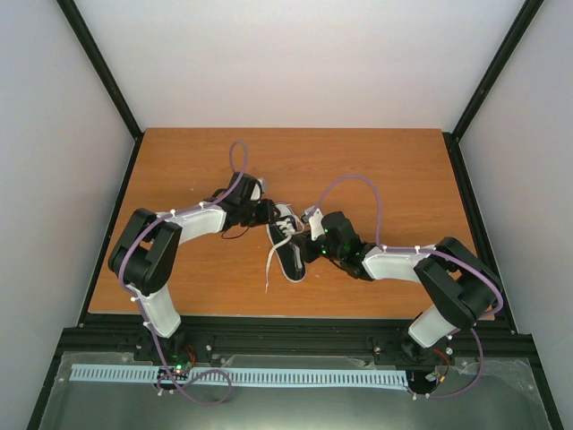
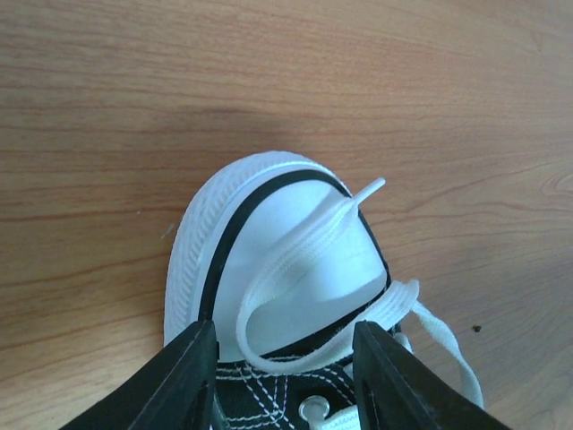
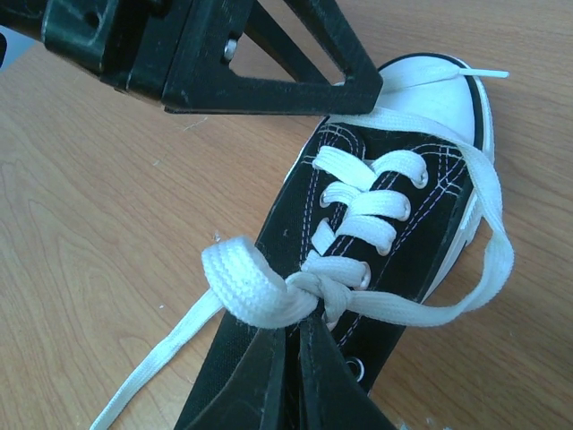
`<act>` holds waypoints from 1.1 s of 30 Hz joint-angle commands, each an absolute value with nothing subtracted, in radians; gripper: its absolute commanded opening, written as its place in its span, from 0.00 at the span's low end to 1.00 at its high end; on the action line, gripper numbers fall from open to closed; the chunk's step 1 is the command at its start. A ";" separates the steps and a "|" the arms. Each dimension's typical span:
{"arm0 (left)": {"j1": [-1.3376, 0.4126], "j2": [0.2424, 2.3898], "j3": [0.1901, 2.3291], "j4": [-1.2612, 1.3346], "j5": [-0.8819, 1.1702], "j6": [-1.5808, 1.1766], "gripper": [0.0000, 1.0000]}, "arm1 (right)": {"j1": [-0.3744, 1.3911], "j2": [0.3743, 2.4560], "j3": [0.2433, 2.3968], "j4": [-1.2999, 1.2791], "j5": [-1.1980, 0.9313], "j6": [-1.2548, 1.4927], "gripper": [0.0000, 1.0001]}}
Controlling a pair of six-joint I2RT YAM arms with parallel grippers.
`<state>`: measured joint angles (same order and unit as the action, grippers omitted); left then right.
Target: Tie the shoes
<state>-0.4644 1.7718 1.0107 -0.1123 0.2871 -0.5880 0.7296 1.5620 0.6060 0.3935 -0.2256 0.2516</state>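
Shoe: a small black cloth sneaker [image 1: 288, 246] with a smooth white rubber toe cap and a ridged white sole rim is lying in the middle of the table, its toe pointing away from the arm bases.
Table: the flat brown wooden table top [image 1: 376, 170] is showing fine grain lines all around the shoe.
Laces: the long flat white woven laces [image 3: 363, 202] are criss-crossing up the front. One end is trailing off the shoe onto the wood on the near side.
Loop: a wide loop of lace is bending out past the shoe's side and around the toe. A soft strip of it is resting on the round toe cap [image 2: 295, 242].
Left gripper: the left gripper [image 2: 285, 376] is hanging over the front of the shoe. Its two black pointed fingers are standing apart, one over each side. I cannot tell if they are pressing on it.
Right gripper: the right gripper [image 3: 294, 358] is reaching in from the right side. Its thin black fingers are squeezing together on the lace, right at the twisted crossing, and a short fat fold of lace is sticking out beside them.
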 commanded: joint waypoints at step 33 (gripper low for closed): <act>-0.454 1.481 0.863 -0.142 0.225 -0.523 0.01 | 0.744 1.558 0.634 0.356 -0.198 0.322 0.03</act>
<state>-0.4599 1.5658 0.9047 -0.0883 0.2047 -0.5777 0.7322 1.5620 0.6094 0.3725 -0.2234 0.2825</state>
